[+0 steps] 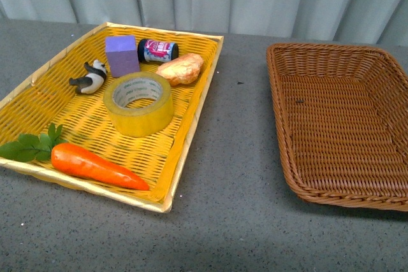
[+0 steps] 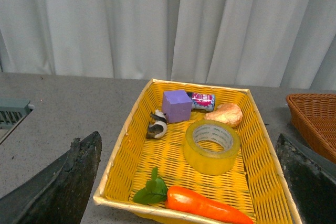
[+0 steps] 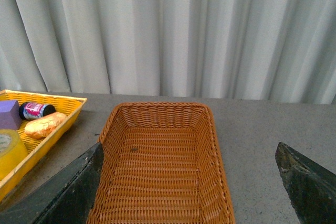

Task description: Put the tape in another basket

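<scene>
The tape (image 1: 139, 103), a wide yellowish roll with a pale printed core, lies flat in the middle of the yellow woven tray (image 1: 38, 87). It also shows in the left wrist view (image 2: 211, 146) and at the edge of the right wrist view (image 3: 8, 153). The brown wicker basket (image 1: 344, 125) stands to the right with nothing in it, and shows in the right wrist view (image 3: 157, 166). My left gripper (image 2: 191, 182) is open, held back from the tray with the tape ahead of it. My right gripper (image 3: 194, 182) is open, held back from the basket. Neither arm shows in the front view.
The tray also holds a carrot (image 1: 95, 165) with green leaves, a purple cube (image 1: 122, 55), a panda figure (image 1: 91, 76), a small dark can (image 1: 157, 50) and a bread roll (image 1: 182, 68). A strip of grey table (image 1: 239, 157) separates tray and basket. Grey curtains hang behind.
</scene>
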{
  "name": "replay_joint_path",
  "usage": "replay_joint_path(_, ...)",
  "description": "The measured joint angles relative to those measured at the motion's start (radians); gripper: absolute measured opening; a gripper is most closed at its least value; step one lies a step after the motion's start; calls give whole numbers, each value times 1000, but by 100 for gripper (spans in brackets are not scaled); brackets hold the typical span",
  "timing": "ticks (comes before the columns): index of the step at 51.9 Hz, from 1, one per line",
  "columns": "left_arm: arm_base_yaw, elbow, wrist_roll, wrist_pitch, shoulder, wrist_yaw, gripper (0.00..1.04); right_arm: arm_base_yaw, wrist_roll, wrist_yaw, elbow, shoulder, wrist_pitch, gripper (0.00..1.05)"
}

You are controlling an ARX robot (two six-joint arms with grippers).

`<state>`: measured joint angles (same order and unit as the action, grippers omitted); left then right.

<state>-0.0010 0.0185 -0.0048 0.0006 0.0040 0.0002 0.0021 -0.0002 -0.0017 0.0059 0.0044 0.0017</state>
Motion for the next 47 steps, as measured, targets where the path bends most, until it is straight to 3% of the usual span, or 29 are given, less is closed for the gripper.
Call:
replay_joint_path(30,0,0,0,0,0,0,98,0,0,0,0,0,0,96)
replay_joint_path(32,-23,10,-26,-35,18,-76,98,0,0,0,0,0,0,96)
replay_joint_path(34,-83,39,-83,-76,115,-232,98,0,0,0,0,0,0,96)
replay_joint_path(37,-103,58,-122,-23,241,-261,98,0,0,1,0,-1,0,96)
replay_joint_path(47,-113,177,-163,267,697,-186,98,0,0,0,0,-1,0,96)
